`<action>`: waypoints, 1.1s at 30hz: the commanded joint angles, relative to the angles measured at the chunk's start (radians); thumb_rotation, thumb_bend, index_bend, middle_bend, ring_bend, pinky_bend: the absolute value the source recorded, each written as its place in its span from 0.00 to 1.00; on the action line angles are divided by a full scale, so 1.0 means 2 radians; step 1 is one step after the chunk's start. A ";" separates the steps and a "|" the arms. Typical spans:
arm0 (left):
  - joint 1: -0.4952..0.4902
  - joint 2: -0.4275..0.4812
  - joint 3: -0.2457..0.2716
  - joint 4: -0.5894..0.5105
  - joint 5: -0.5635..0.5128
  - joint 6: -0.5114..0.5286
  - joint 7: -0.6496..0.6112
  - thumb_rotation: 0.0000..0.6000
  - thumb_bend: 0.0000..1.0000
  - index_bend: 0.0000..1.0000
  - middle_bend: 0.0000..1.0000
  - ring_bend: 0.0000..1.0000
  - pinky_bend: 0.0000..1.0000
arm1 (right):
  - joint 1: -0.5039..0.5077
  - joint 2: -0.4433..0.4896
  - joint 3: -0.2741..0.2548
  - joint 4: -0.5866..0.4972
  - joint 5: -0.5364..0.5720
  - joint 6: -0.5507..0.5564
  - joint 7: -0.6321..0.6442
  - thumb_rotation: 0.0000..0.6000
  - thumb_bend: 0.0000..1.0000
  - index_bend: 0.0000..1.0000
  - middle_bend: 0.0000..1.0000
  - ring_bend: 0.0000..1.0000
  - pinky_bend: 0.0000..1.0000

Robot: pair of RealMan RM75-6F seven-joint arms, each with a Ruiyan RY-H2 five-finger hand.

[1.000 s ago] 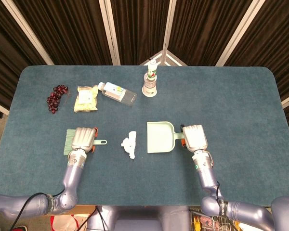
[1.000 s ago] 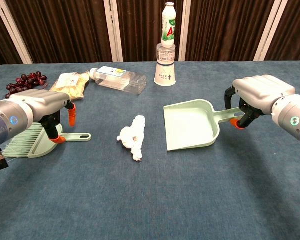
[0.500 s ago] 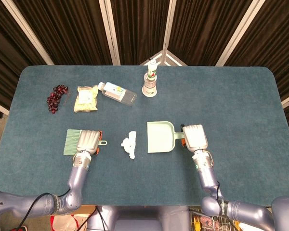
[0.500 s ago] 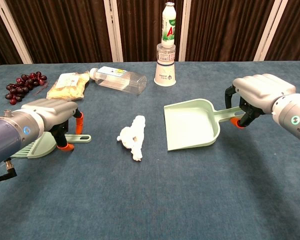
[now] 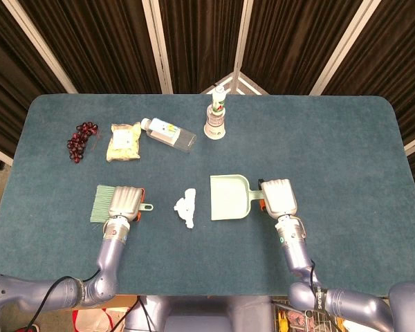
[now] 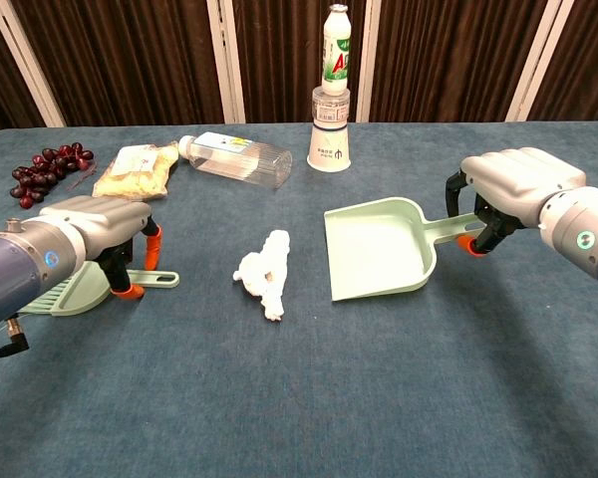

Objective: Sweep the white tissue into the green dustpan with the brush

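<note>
Bench [image 5: 346, 138] covered in a short-pile teal fabric with rounded corners, seen from above and from chest height. Left robot hand [image 5: 125, 202] — smooth silver-grey shell, orange-tipped fingers [image 6: 130, 290] — lies palm-down over the brush [image 5: 101, 203], its fingers curled down on either side of the flat pale-green handle; whether they actually clamp it cannot be told. The brush's fine green bristles fan out to the outer side of this hand, and the looped handle end pokes out on its inner side.

Right robot hand [image 5: 278, 197], of the same build, has its fingers wrapped around the narrow handle of the green dustpan [image 5: 228, 197]. The dustpan is a smooth, matte, pale-green plastic tray, roughly rectangular with a low raised rim, lying flat on the bench with its open lip turned away from the right hand, toward the left one.

White tissue [image 5: 186, 206] — a crumpled, elongated wad with soft irregular folds — rests on the bench between the two hands, just beside the dustpan's open lip and not touching it, farther from the brush.

Beyond the hands, toward the far edge: a cluster of dark red grapes [image 5: 81, 140], glossy and round; a crinkled yellow packet [image 5: 124, 141]; a clear ribbed plastic bottle [image 5: 169, 134] lying on its side; and a white paper cup [image 6: 328, 147], inverted, with a small white drink bottle [image 6: 337, 42] standing upright on top of it.
</note>
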 commanded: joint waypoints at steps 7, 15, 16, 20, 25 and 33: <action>0.001 0.000 0.004 0.001 -0.004 0.001 0.000 1.00 0.47 0.56 0.97 0.93 0.91 | -0.001 0.004 0.000 -0.002 0.002 0.001 -0.001 1.00 0.38 0.60 0.94 0.92 0.87; 0.002 0.006 -0.001 -0.010 0.007 0.007 -0.012 1.00 0.54 0.64 0.98 0.94 0.92 | -0.004 0.010 -0.003 -0.007 0.000 0.001 0.003 1.00 0.38 0.60 0.94 0.92 0.87; 0.002 0.008 -0.002 -0.014 0.011 0.009 -0.016 1.00 0.54 0.64 0.99 0.94 0.92 | -0.004 0.011 -0.003 -0.008 0.000 0.001 0.003 1.00 0.38 0.60 0.94 0.92 0.87; 0.004 0.015 -0.008 -0.031 0.028 0.018 -0.029 1.00 0.54 0.65 0.99 0.94 0.92 | -0.004 0.014 -0.003 -0.011 -0.002 0.003 0.004 1.00 0.38 0.60 0.94 0.92 0.87; 0.012 0.025 -0.014 -0.061 0.049 0.031 -0.054 1.00 0.54 0.67 1.00 0.95 0.93 | -0.002 0.014 -0.001 -0.017 -0.003 0.005 0.000 1.00 0.38 0.60 0.94 0.92 0.87; 0.019 0.039 -0.020 -0.096 0.063 0.045 -0.072 1.00 0.55 0.70 1.00 0.96 0.94 | -0.002 0.021 0.000 -0.031 0.001 0.012 -0.011 1.00 0.38 0.60 0.94 0.92 0.87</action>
